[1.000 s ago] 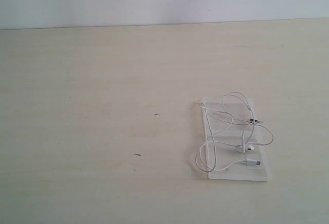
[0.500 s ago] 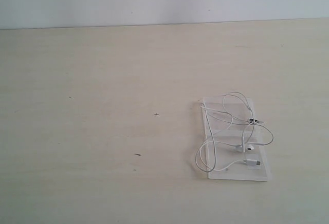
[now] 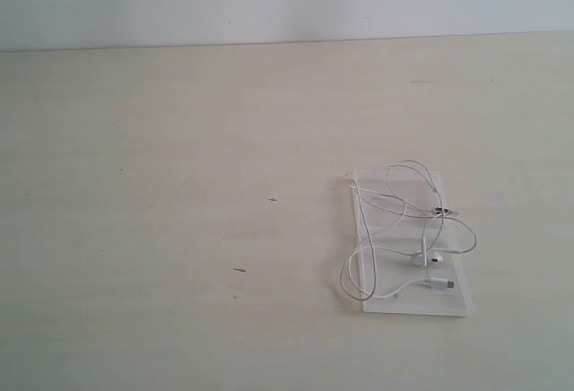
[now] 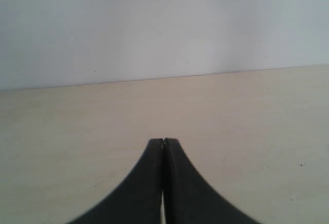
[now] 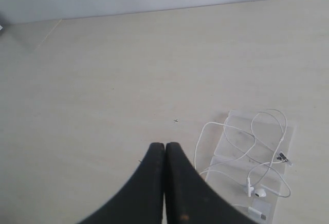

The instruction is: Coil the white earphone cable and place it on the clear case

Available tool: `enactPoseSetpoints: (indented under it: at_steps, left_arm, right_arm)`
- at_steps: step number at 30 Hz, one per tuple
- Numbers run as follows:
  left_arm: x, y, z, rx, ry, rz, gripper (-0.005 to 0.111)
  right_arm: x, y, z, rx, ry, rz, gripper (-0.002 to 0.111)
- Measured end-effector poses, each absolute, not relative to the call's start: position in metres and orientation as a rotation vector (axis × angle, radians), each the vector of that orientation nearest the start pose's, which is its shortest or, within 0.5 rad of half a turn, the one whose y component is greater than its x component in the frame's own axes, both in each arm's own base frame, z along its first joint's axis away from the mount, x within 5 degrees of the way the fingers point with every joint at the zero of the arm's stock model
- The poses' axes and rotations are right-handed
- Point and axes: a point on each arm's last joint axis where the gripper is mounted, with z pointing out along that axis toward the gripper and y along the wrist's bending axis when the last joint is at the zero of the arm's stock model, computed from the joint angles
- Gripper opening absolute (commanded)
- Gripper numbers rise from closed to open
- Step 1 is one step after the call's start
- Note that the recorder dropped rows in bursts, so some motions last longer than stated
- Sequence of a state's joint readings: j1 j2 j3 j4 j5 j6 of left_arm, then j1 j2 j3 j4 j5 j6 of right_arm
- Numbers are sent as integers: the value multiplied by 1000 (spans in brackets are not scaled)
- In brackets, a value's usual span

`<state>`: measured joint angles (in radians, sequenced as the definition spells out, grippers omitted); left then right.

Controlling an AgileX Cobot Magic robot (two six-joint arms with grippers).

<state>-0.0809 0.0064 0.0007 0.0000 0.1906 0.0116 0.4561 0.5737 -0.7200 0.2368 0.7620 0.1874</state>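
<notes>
Both pairs of jaws are sitting pressed together with no gap showing, and neither is holding anything: the black, tapering fingers of the left gripper [image 4: 163,143] are meeting tip to tip above the pale, wood-grain table [image 3: 179,185] and pointing toward a plain light wall [image 4: 154,23], while the matching black fingers of the right gripper [image 5: 165,146] are hanging closed above bare tabletop, apart from the task's things. The thin white earphone cable [image 3: 423,246] is lying in loose, overlapping loops on top of the flat, transparent plastic rectangular case [image 3: 456,299], which is resting flat on the table toward the right side of the exterior view. Most of the wire is sitting within the case's outline, but one loop is spilling over its left edge onto the table and another is bulging just past its right edge. One small white earbud [image 3: 436,256] is lying near the middle of the tangle, and the white plug [image 3: 441,282] is resting just beside it, toward the case's near end. Two tiny dark marks [image 3: 273,200] are showing on the tabletop, well apart from the case.
</notes>
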Motion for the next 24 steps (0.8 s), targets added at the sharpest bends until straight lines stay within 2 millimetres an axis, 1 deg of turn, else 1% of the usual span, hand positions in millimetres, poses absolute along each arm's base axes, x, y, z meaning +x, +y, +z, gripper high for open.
enactPoseSetpoints:
  at_steps: [8,13,16,20,22,24]
  left_arm:
    - [56,-5,195,74,1680,-57,0]
    - [56,-5,195,73,1682,-59,0]
    - [56,-5,195,73,1682,-59,0]
    - [56,-5,195,73,1682,-59,0]
    - [56,-5,195,73,1682,-59,0]
    - [56,-5,195,73,1682,-59,0]
  right_arm:
    - [84,57,344,-217,2135,648,0]
    - [87,53,344,-348,2087,491,0]
    - [84,44,345,-394,1981,383,0]
    - [68,27,347,-372,1748,233,0]
    - [60,19,342,-326,1663,148,0]
    - [53,13,330,-274,1616,73,0]
